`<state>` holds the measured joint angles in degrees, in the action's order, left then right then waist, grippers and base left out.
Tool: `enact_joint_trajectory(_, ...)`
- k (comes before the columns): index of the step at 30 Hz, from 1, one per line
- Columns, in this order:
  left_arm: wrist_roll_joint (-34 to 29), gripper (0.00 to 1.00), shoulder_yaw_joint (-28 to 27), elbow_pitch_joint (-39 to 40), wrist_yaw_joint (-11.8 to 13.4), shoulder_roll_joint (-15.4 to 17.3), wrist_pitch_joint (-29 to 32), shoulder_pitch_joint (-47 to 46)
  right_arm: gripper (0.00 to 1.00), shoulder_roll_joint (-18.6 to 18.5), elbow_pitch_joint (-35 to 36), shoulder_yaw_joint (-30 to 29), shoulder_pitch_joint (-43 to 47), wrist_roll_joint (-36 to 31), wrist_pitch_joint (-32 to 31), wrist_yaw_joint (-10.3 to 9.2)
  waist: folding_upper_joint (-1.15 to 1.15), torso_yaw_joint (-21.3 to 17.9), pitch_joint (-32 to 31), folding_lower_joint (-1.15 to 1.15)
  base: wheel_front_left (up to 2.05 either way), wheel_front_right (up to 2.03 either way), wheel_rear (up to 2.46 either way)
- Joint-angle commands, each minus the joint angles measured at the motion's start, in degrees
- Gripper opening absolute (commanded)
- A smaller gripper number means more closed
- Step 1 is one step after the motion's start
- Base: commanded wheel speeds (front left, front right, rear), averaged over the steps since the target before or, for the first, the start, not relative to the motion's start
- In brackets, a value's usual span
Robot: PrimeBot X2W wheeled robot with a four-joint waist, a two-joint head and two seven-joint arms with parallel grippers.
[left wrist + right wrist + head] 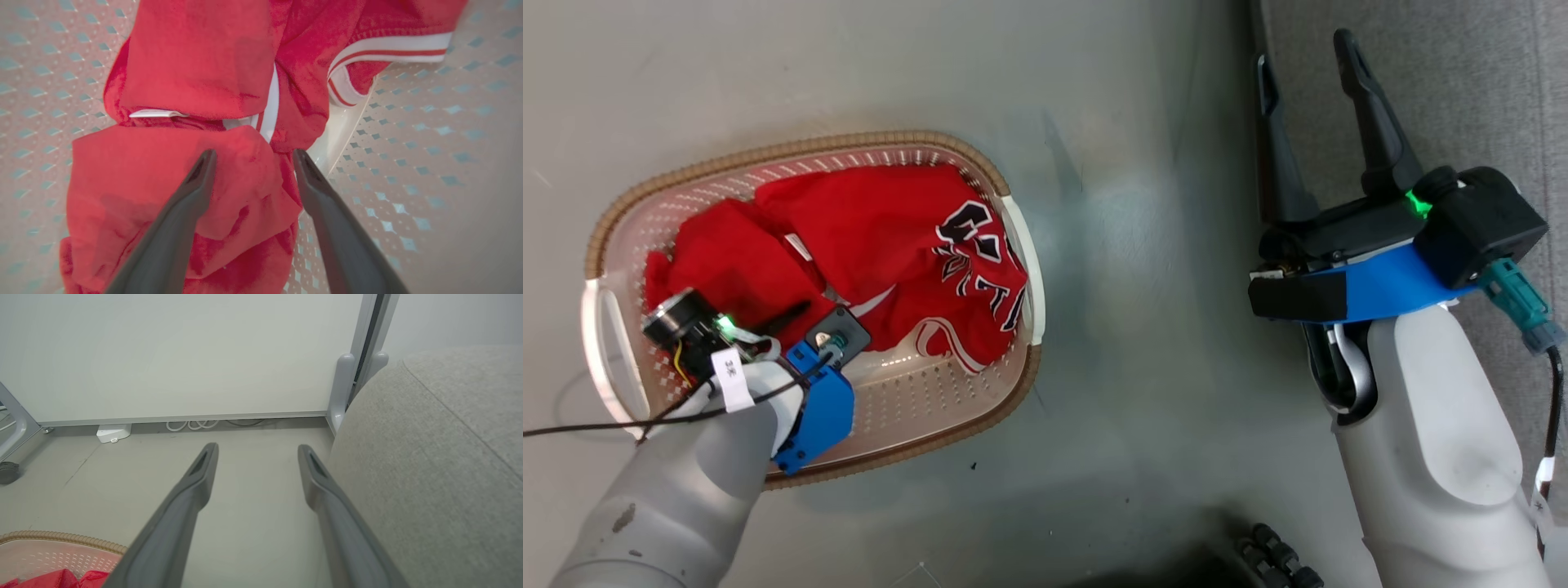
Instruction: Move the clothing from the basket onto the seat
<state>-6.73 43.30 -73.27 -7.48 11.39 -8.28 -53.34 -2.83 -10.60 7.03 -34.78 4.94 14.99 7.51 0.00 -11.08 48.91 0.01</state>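
The cream basket (792,149) with a brown rim stands on the floor at the left. Red clothing (866,220) lies bunched inside it, with a lettered jersey (980,253) on the right side. My left gripper (792,314) reaches down into the basket's near end. The left wrist view shows this gripper (254,154) open, its fingers on either side of a fold of red clothing (196,61) beside the perforated basket wall (408,143). My right gripper (1303,51) is open and empty, off to the right by the edge of the grey seat (1462,82).
Grey floor (1160,245) separates the basket from the seat. The right wrist view has my right gripper (257,447) over floor, the seat (429,457) at right, a white wall panel (184,355) ahead, a small white box (113,433) and cables at its base.
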Motion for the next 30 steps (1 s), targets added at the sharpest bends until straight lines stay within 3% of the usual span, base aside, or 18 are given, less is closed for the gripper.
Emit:
enact_joint_trajectory(1, -0.4, 1.0, 0.7, -0.2, 0.0, 0.9, 0.9, -1.4, 1.0, -0.1, 0.5, -0.3, -1.3, -0.4, 0.3, -0.04, 0.0, -0.2, 2.2, -0.01, 0.0, 0.0, 0.0)
enact_joint_trajectory(11, -0.5, 1.0, 3.0, -0.6, 0.0, 2.9, 6.0, -5.4, 1.0, -0.1, 2.4, -2.0, -3.2, -1.0, 0.3, -0.04, 0.0, -1.0, 7.9, -0.01, 0.0, 0.0, 0.0)
enact_joint_trajectory(19, 0.3, 1.0, 3.5, -0.7, 0.4, 2.6, 8.9, -6.3, 1.0, -0.1, 3.0, -3.7, -3.3, -2.1, 0.3, -0.04, 0.0, -1.0, 9.4, -0.01, 0.0, 0.0, 0.0)
enact_joint_trajectory(20, 0.5, 0.47, 3.3, -0.7, 0.7, 2.3, 9.4, -6.3, 1.0, -0.1, 3.1, -3.8, -3.3, -2.1, 0.3, -0.04, 0.0, -1.0, 9.5, -0.01, 0.0, 0.0, 0.0)
enact_joint_trajectory(21, 0.3, 0.1, 3.6, -0.7, 0.9, 2.1, 9.3, -6.5, 1.0, -0.1, 3.1, -3.9, -3.3, -2.1, 0.3, -0.04, 0.0, -1.0, 9.6, -0.01, 0.0, 0.0, 0.0)
enact_joint_trajectory(22, 0.4, 0.0, 3.7, -0.7, 1.2, 1.9, 9.5, -6.6, 1.0, -0.1, 3.1, -4.1, -3.4, -2.1, 0.3, -0.04, 0.0, -1.0, 9.7, -0.01, 0.0, 0.0, 0.0)
enact_joint_trajectory(30, 1.3, 0.0, 4.4, -0.7, 1.9, 0.9, 10.0, -6.0, 1.0, -0.1, 2.6, -3.9, -3.6, -1.3, 0.3, -0.04, 0.0, -0.9, 8.7, -0.01, 0.0, 0.0, 0.0)
